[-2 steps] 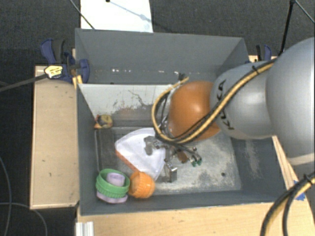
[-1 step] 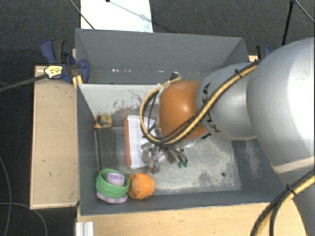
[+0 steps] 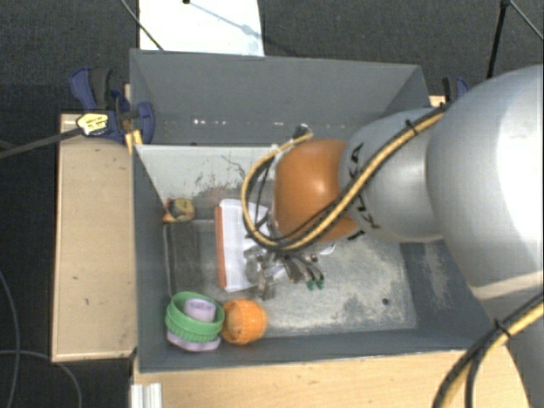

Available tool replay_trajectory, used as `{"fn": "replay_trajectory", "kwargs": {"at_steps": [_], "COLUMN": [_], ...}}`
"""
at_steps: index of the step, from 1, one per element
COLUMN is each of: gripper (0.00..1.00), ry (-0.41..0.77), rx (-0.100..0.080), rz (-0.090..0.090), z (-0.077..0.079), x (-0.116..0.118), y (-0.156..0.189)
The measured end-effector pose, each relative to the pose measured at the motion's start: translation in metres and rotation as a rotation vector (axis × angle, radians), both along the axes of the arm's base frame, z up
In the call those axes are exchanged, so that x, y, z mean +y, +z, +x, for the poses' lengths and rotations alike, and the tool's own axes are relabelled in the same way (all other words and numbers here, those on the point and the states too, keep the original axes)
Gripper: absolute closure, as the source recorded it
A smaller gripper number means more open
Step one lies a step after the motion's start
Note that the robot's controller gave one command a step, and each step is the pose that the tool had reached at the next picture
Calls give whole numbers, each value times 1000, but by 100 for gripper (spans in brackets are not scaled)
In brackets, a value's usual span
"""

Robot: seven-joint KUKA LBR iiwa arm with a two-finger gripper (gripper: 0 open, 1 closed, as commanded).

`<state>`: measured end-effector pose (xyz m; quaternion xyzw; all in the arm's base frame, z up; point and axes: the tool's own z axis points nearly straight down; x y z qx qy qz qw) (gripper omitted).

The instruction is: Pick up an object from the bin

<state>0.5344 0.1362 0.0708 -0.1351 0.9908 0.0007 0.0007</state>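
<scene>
My gripper [image 3: 278,272] hangs low over the middle of the bin floor, beneath the arm's orange cover. Its left side is at the right edge of a flat white box with an orange side [image 3: 228,243], which lies lengthwise left of centre. An orange ball [image 3: 244,322] rests just below and to the left of the gripper, near the front wall. Beside the ball on its left lies a green ring with a lavender cup inside it [image 3: 193,319]. A small green piece [image 3: 316,284] shows at the gripper's lower right.
A small brown and yellow thing [image 3: 178,210] sits in the far left corner. The arm's bulk covers the right and back of the bin; bare scuffed floor shows at the front right.
</scene>
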Motion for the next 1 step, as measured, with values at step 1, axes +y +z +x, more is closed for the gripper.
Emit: {"fn": "replay_trajectory", "kwargs": {"at_steps": [1], "gripper": [100], "ry": [11], "rx": [-7], "rz": [1], "z": [-9], "x": [20], "y": [173]}}
